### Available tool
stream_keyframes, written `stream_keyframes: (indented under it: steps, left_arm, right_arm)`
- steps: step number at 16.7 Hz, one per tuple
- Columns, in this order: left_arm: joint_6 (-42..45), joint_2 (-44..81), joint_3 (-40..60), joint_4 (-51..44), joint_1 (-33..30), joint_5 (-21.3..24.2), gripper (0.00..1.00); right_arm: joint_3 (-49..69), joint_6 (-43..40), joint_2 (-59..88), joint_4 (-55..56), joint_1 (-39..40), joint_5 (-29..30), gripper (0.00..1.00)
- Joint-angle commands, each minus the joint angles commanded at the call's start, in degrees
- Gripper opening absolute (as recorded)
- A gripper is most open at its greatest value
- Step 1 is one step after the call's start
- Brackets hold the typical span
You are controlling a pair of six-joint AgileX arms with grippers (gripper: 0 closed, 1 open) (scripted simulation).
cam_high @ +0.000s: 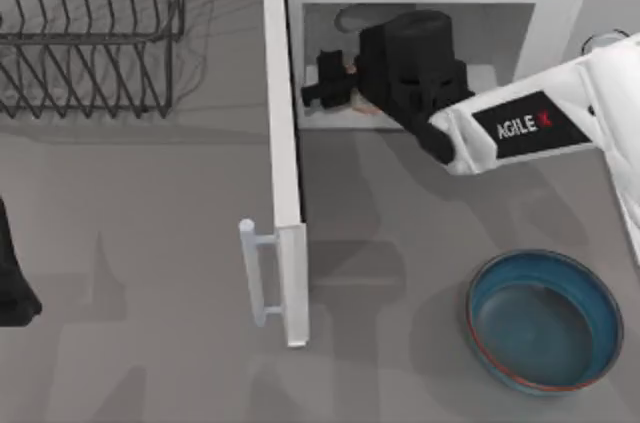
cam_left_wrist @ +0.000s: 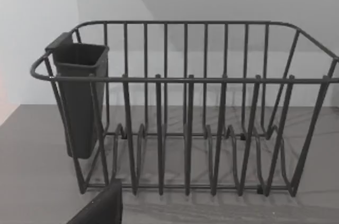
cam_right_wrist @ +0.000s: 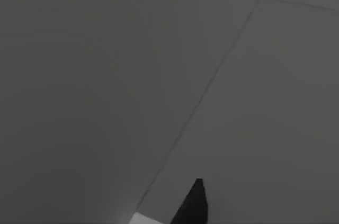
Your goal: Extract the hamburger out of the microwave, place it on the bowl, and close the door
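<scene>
Top view — right gripper (cam_high: 322,83) reaches inside the microwave (cam_high: 560,13) — door (cam_high: 285,173) open

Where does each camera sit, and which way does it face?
Top: above the table, looking down on microwave, open door, bowl; right claw reaches into the cavity, left arm parked at left edge.
Left wrist: faces the dish rack, shared with top.
Right wrist: inside the cavity, facing its grey walls.

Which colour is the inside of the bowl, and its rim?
The bowl is glossy teal-blue inside, with a thin reddish-brown rim; the top view shows it best.
</scene>
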Motion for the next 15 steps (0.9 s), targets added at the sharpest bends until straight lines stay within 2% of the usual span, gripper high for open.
stream_keyframes:
  steps: [3,11,15]
  left_arm:
    - [0.0,0.0,0.0,0.0,0.0,0.0,1.0]
    - [0.0,0.0,0.0,0.0,0.0,0.0,1.0]
    - [0.0,0.0,0.0,0.0,0.0,0.0,1.0]
  right_arm:
    - [-7.42,0.97,-3.44,3.97,2.54,2.31,0.0]
    - [-38.9,4.76,-16.89,19.45,12.43,11.3,0.0]
    - [-46.23,5.87,-20.84,23.98,15.32,13.93,0.0]
